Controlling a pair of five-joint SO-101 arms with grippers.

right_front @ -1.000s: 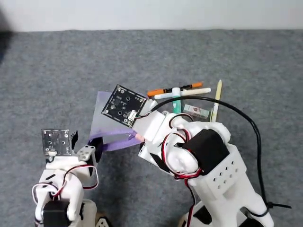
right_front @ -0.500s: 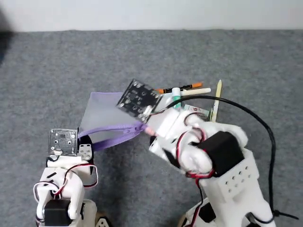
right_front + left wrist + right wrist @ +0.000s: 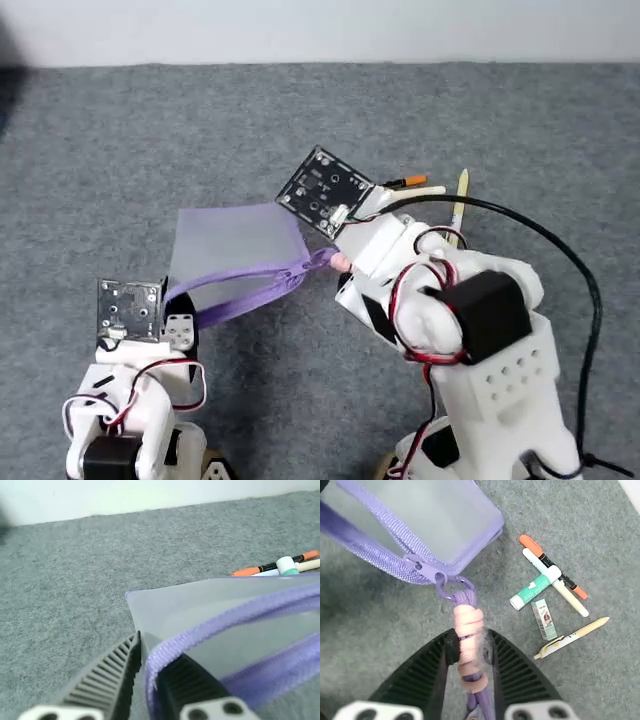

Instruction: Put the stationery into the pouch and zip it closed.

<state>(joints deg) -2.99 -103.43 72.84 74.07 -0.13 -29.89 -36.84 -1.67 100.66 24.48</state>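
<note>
Grey felt-like carpet covers the surface (image 3: 520,120), with a strip of white wall (image 3: 320,30) along its far edge. On it lies the pouch (image 3: 235,245), translucent lilac with a purple zip tape. It is stretched between the two arms. In the high view its long axis runs from the left arm's side up and across toward the right arm, and the zip edge faces the robot.

The left claw (image 3: 142,650) is clamped on the pouch's near corner, with one ribbed finger on each side of the purple tape. From that wrist the tape shows as two separate purple bands with a gap between them, so the mouth stands open there.

The right claw (image 3: 469,645) is closed on the pink tassel (image 3: 469,630). The tassel hangs from a ring on the zip slider (image 3: 415,562) at the pouch's other end. It is pulled straight, in line with the zip edge.

The stationery lies outside the pouch on the right arm's side, near that end of the pouch but not touching it. An orange pen (image 3: 552,565) and a white marker (image 3: 560,587) lie side by side, touching along their length. In the high view they lie roughly crosswise. A green-and-white stick (image 3: 535,587) meets the marker at its cap end, nearly square to it. A small box (image 3: 543,619) sits just beside the stick. A cream pen (image 3: 460,205) lies farthest from the pouch, its long axis running toward the far wall with its tip pointing that way.
</note>
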